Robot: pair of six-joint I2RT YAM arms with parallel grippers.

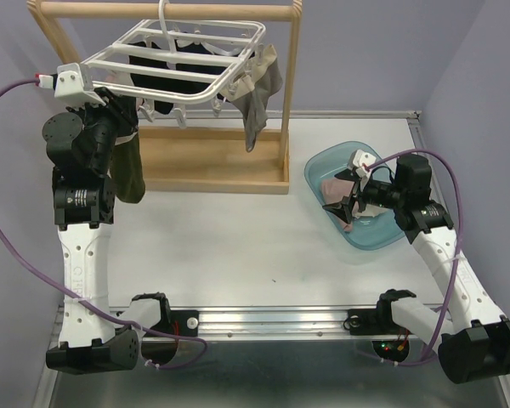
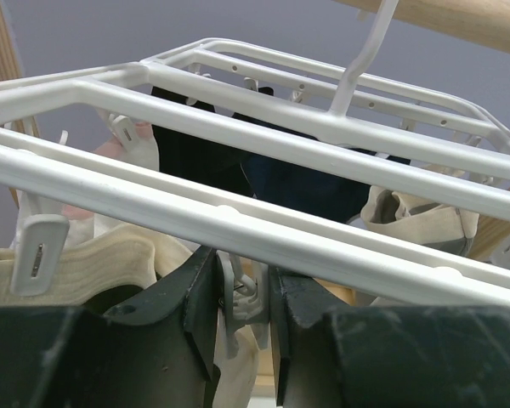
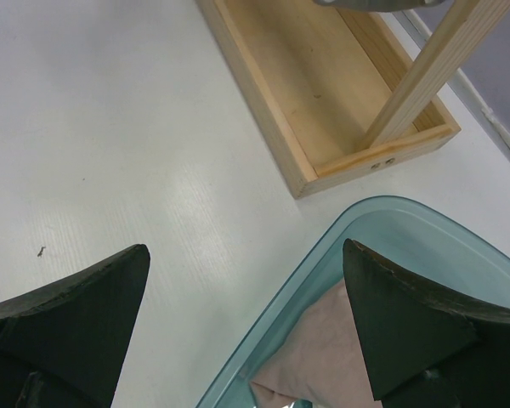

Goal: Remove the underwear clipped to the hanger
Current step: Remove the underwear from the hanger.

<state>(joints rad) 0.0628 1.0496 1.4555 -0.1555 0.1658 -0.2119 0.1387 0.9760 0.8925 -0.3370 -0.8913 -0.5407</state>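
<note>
unclipping step: left gripper pinches 1 clip on the hanger rim above dark green underwear with a cream waistband, right gripper gapes empty over the basin holding 1 pink piece; next likely needs the squeeze released and cloth left to drop on that side.

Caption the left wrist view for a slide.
Left tool straddles a small white plastic clip under the white plastic drying frame hung with dark green cloth underwear with a cream waistband.

A wooden rail stand with a shallow tray base stands at the far left of the white bench. A translucent teal tub sits to its right, near the tray's end, not touching.
</note>
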